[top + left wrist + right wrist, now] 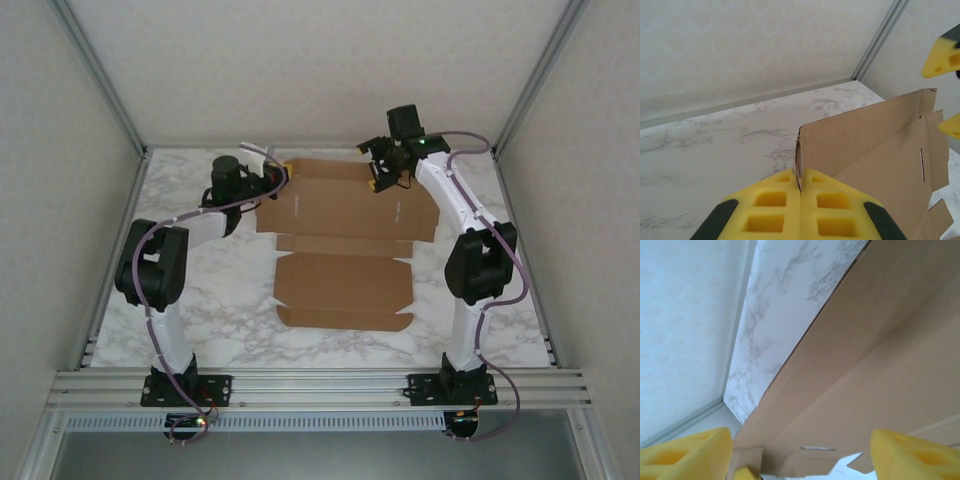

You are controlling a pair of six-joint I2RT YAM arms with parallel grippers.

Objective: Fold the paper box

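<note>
Two arms reach to the far edge of the paper box (345, 215), which lies mid-way across the table (200, 310). We see the left gripper (800, 181) pinched onto a raised far corner; the right gripper (385, 178) hangs partly open near the right end of the far edge, its fingertips (685, 452) cropped in the wrist view.

On the bench (230, 300), midway between its left and right edges and reaching from the middle toward the far edge, the paper box (345, 250), near panels flat, far flap raised. At the left end of that flap, the left end effector (800, 200), clamped on the cardboard corner. Near the flap's right end, toward the far-right corner, the right end effector (381, 178), fingers apart.
</note>
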